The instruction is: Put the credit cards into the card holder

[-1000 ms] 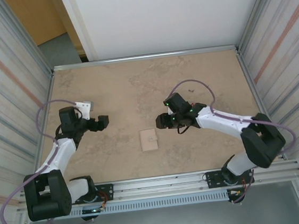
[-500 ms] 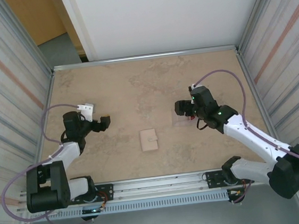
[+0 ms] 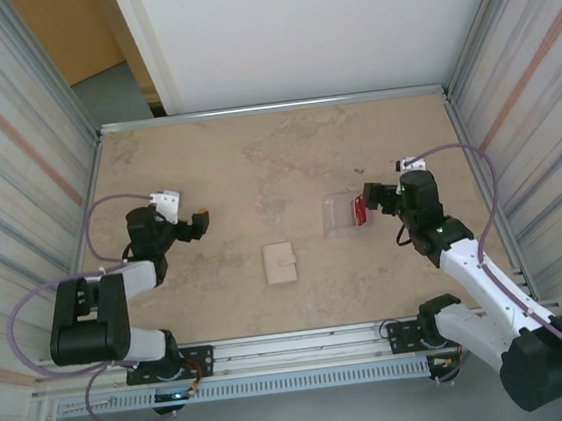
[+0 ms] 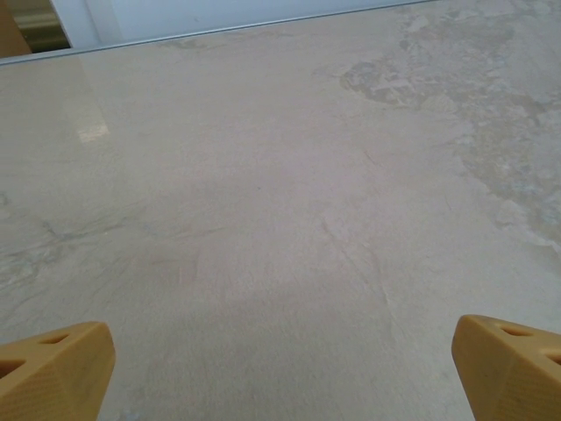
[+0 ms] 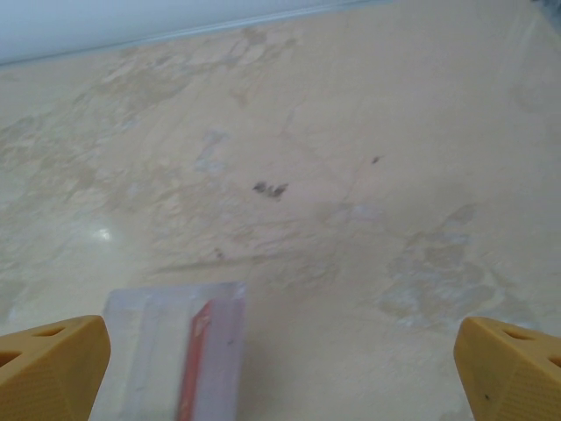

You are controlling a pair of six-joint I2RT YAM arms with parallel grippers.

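The beige card holder (image 3: pixel 280 263) lies folded shut on the table, near the front middle. A red credit card (image 3: pixel 359 210) sits inside a clear plastic case (image 3: pixel 342 215) to its right. In the right wrist view the red card (image 5: pixel 194 361) shows edge-on in the case (image 5: pixel 149 351) at the lower left. My right gripper (image 3: pixel 375 201) is open just right of the case, with nothing between its fingers (image 5: pixel 54 365). My left gripper (image 3: pixel 199 218) is open over bare table at the left, well away from the card holder, and its yellow fingertips (image 4: pixel 53 368) are spread wide.
Metal rails (image 3: pixel 270 108) border the tan table on all sides, with corrugated walls left and right. Small dark specks (image 5: pixel 272 188) mark the table beyond the case. Bare tabletop (image 4: pixel 280 219) stretches ahead of the left gripper.
My right arm drew back to the right, away from the card holder, and its jaws opened wide. The clear case with the red card now lies uncovered. The left arm pulled back slightly.
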